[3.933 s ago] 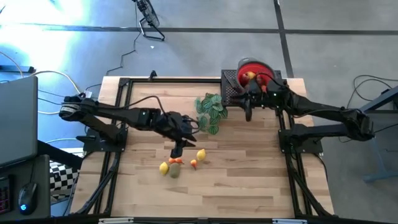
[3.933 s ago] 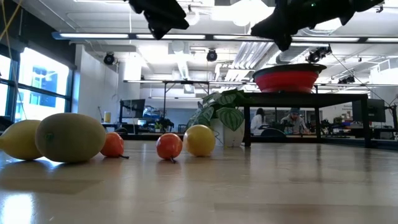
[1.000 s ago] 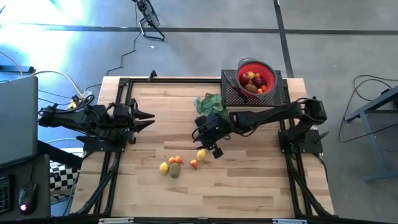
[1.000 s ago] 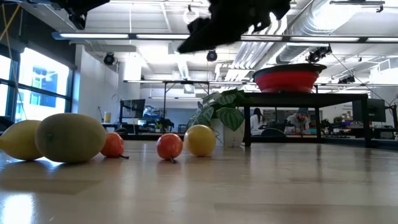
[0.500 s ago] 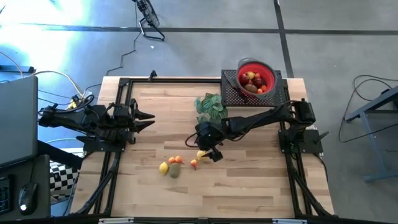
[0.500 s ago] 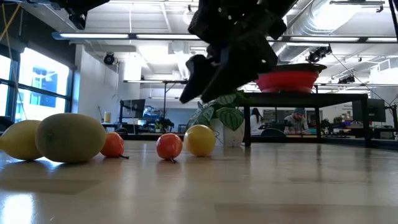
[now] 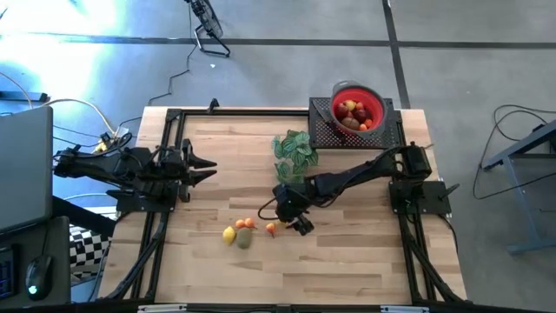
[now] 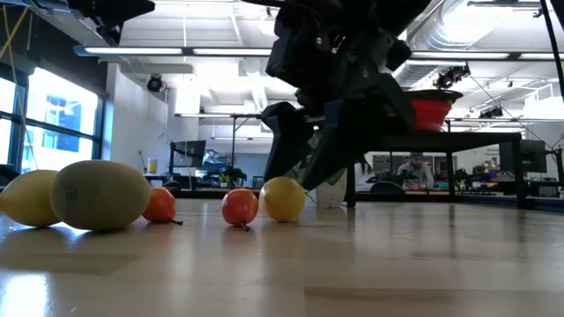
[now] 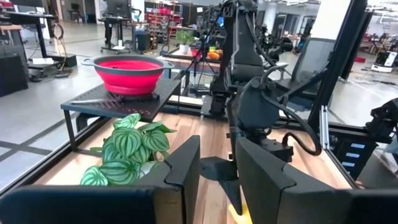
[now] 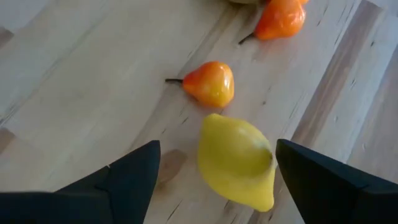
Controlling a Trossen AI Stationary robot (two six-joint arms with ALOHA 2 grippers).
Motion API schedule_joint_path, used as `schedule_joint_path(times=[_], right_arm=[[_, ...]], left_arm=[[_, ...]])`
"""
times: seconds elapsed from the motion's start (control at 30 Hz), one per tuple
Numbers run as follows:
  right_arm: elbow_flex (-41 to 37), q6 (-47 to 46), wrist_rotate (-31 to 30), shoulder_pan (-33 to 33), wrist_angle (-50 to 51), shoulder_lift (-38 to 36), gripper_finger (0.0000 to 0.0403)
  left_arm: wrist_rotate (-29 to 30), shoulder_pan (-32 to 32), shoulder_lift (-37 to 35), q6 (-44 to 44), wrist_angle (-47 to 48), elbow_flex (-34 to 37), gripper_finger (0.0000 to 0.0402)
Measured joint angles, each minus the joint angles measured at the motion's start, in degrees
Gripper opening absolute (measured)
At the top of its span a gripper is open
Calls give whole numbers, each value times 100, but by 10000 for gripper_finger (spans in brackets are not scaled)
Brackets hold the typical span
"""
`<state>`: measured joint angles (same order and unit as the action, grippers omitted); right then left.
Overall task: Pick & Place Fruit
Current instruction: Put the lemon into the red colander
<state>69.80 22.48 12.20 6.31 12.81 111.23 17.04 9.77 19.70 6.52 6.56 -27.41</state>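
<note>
High view: right gripper is down over the fruit near table centre; left arm parked at its edge. Right wrist view: fingers spread wide around the lemon, not touching yet. Next up, I reckon: drop lower, then squeeze.

Yellow lemon-shaped toy fruit: hidden in high view under right gripper; low view shows it partly behind gripper's dark finger.

Red round bowl with grey rim: left part covered by right arm in low view.

Small red-orange fruit pieces inside bowl: too small to tell kinds.

Orange fruit at right wrist view's edge: cut off.

Left gripper: finger bases cut off by left wrist view's edge.
</note>
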Motion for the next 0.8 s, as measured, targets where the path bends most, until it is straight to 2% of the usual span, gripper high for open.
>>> schedule_joint_path(times=[0.6,0.8], right_arm=[[0,-10,-230,-4,-269,340,311],[0,-13,-321,-6,-226,340,285]], left_arm=[[-8,-1,2,96,12,-1,99],[-7,1,2,131,61,-1,99]])
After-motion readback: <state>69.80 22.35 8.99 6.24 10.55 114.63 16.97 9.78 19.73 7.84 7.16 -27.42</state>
